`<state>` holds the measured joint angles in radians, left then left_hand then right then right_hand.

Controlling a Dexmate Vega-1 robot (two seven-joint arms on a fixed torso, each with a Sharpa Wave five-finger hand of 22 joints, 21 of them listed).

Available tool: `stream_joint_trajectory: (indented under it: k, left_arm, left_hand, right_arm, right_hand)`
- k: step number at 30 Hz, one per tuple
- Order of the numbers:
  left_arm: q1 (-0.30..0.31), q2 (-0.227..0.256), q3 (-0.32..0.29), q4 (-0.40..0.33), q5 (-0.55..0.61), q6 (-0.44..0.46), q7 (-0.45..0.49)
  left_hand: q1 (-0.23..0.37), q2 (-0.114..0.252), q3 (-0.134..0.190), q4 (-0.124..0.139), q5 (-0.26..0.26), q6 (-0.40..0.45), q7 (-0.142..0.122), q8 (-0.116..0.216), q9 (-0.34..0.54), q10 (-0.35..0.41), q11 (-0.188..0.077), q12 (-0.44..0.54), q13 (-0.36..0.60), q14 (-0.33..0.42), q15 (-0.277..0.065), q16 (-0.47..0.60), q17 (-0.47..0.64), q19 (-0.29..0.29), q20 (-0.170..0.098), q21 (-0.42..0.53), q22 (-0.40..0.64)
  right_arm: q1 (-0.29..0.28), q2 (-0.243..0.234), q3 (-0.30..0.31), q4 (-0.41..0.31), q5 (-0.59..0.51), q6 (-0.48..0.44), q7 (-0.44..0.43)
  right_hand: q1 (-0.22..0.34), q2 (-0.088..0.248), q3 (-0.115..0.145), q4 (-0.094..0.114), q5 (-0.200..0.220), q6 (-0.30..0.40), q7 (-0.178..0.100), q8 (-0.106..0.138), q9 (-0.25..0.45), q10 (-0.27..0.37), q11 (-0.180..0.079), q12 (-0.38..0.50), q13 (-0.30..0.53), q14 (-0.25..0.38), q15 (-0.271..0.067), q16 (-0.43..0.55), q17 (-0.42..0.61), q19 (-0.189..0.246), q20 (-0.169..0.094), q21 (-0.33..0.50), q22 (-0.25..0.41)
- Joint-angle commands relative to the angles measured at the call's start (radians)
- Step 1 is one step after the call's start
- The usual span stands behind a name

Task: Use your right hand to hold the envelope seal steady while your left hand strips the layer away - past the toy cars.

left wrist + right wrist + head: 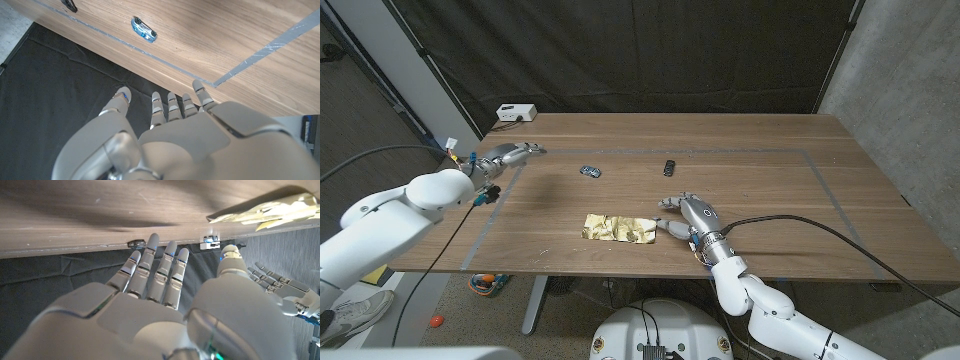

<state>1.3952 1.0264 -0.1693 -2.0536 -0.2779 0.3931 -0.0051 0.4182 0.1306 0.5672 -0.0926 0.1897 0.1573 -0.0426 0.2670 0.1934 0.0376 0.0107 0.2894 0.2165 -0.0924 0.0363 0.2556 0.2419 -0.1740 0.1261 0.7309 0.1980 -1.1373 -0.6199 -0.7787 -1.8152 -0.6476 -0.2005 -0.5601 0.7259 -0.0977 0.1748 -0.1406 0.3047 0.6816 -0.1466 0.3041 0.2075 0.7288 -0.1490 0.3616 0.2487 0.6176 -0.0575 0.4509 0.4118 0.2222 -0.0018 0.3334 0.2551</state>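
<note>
Head view: gold crinkled envelope seal (618, 228) lying flat at lower centre of wooden table (770, 160), right hand (688, 214) just beside its right end, fingers spread, gripping nothing. Left hand (506, 155) at upper left, fingers extended and apart, well clear of the seal. Blue toy car (590, 171) and black toy car (669, 167) above centre, apart from each other.
</note>
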Motion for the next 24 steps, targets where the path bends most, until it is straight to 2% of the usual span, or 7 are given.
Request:
stream_joint_trajectory:
  k: [1, 7, 13, 15, 24]
  left_arm:
    - [-0.027, 0.03, 0.032, 0.019, -0.028, -0.024, 0.006]
    - [-0.022, 0.031, 0.028, 0.013, -0.043, -0.028, 0.016]
    - [-0.023, 0.03, 0.033, 0.009, -0.052, -0.032, 0.026]
    - [-0.023, 0.03, 0.035, 0.007, -0.055, -0.032, 0.03]
    - [-0.016, 0.034, 0.036, -0.004, -0.066, -0.02, 0.043]
  left_hand:
    - [0.0, 0.008, 0.003, 0.009, 0.006, 0.005, 0.002, -0.005, 0.004, -0.001, 0.003, -0.001, 0.001, -0.012, -0.001, 0.0, 0.005, -0.196, 0.003, -0.005, 0.002]
    - [-0.005, 0.009, 0.001, 0.014, 0.006, 0.006, 0.004, -0.008, 0.004, -0.002, 0.006, -0.002, 0.002, -0.017, 0.0, -0.001, 0.007, -0.196, 0.003, -0.005, 0.003]
    - [-0.009, 0.009, 0.0, 0.018, 0.006, 0.006, 0.006, -0.01, 0.004, -0.006, 0.007, -0.004, 0.002, -0.025, 0.001, -0.004, 0.009, -0.201, 0.002, -0.007, 0.003]
    - [-0.01, 0.01, 0.0, 0.019, 0.006, 0.007, 0.007, -0.011, 0.004, -0.008, 0.007, -0.005, 0.002, -0.026, 0.001, -0.004, 0.009, -0.202, 0.002, -0.007, 0.003]
    - [-0.016, 0.01, -0.002, 0.025, 0.007, 0.006, 0.007, -0.015, 0.004, -0.014, 0.009, -0.009, 0.003, -0.032, 0.001, -0.006, 0.012, -0.204, 0.001, -0.008, 0.004]
  right_arm:
    - [-0.009, 0.006, -0.023, 0.011, -0.011, -0.016, -0.03]
    - [-0.018, -0.002, -0.032, 0.013, -0.026, -0.016, -0.051]
    - [-0.016, -0.004, -0.039, 0.036, -0.04, 0.013, -0.092]
    - [-0.014, -0.005, -0.043, 0.042, -0.044, 0.02, -0.096]
    - [-0.003, -0.009, -0.054, 0.059, -0.044, 0.058, -0.09]
  right_hand:
    - [0.028, -0.002, -0.018, -0.002, 0.012, -0.007, -0.002, 0.005, 0.011, 0.012, -0.006, 0.013, 0.024, 0.015, -0.156, 0.05, 0.051, 0.004, -0.004, 0.016, 0.018]
    - [0.07, -0.001, -0.041, -0.004, 0.02, -0.011, -0.007, 0.004, 0.02, 0.004, -0.017, 0.03, 0.069, -0.005, -0.155, 0.127, 0.146, 0.003, -0.005, 0.037, 0.049]
    - [0.117, 0.016, -0.049, -0.006, 0.033, -0.006, -0.012, 0.005, 0.025, 0.012, -0.019, 0.05, 0.104, -0.028, -0.156, 0.185, 0.219, 0.008, 0.005, 0.057, 0.072]
    - [0.136, 0.02, -0.052, -0.007, 0.038, 0.002, -0.02, 0.009, 0.027, 0.018, -0.023, 0.061, 0.119, -0.03, -0.157, 0.21, 0.248, 0.008, 0.001, 0.064, 0.08]
    - [0.16, 0.022, -0.074, 0.001, 0.046, 0.018, -0.021, 0.009, 0.024, 0.017, -0.025, 0.086, 0.157, -0.046, -0.156, 0.271, 0.323, 0.01, 0.002, 0.084, 0.102]
